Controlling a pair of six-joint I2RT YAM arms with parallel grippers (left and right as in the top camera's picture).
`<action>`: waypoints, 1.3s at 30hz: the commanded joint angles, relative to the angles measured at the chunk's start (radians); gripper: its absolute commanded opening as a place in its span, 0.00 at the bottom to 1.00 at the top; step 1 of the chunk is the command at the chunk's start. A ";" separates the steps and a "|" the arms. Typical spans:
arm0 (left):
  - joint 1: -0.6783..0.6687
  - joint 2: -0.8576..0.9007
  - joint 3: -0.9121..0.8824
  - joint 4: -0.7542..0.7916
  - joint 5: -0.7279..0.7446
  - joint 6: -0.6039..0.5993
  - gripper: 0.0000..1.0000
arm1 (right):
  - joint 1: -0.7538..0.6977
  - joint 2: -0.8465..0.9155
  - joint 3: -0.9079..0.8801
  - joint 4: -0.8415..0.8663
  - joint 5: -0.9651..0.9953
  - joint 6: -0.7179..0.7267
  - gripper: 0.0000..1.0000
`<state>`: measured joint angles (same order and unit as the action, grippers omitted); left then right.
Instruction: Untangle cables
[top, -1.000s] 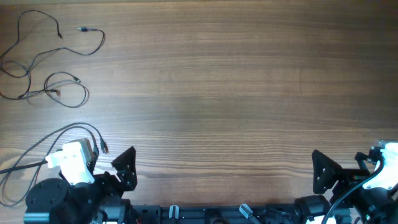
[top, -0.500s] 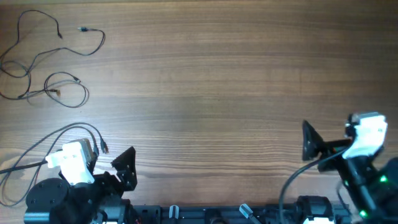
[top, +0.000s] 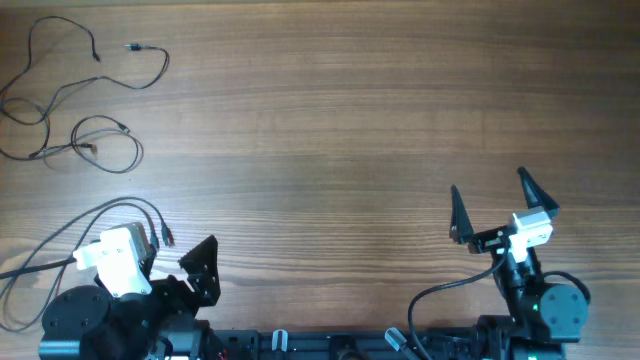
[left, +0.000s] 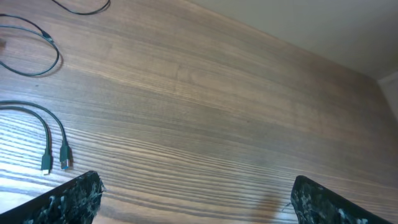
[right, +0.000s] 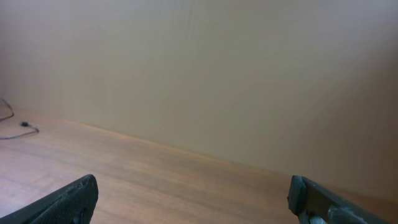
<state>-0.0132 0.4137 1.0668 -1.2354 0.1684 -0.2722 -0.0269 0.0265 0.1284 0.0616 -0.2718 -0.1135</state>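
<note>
Cables (top: 62, 149) thin black loops on grained wood table (top: 350, 120), left gripper (left: 198, 191) and right gripper (top: 493, 206) apart

Cables (left: 50, 40) on wooden table (left: 224, 106)

You'll find the cables (top: 60, 148) run off the overhead's left edge and the left wrist view's too; the plugs (top: 133, 46) clear in the latter look like USB.

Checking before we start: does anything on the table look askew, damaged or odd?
Only the cables: loose, crossing loops at the far left corner of the table. No damage shows. The left gripper and right gripper are open, apart from them.
</note>
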 joint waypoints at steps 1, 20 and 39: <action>-0.002 0.000 -0.003 0.003 -0.006 -0.005 1.00 | 0.004 -0.023 -0.057 0.053 0.089 0.081 1.00; -0.002 0.000 -0.003 0.003 -0.006 -0.005 1.00 | 0.004 -0.022 -0.123 -0.056 0.164 0.140 1.00; -0.024 -0.117 -0.244 0.385 -0.002 0.073 1.00 | 0.004 -0.022 -0.123 -0.056 0.164 0.140 1.00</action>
<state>-0.0319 0.3641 0.9543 -0.9974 0.1684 -0.2619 -0.0269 0.0154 0.0063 -0.0002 -0.1257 0.0074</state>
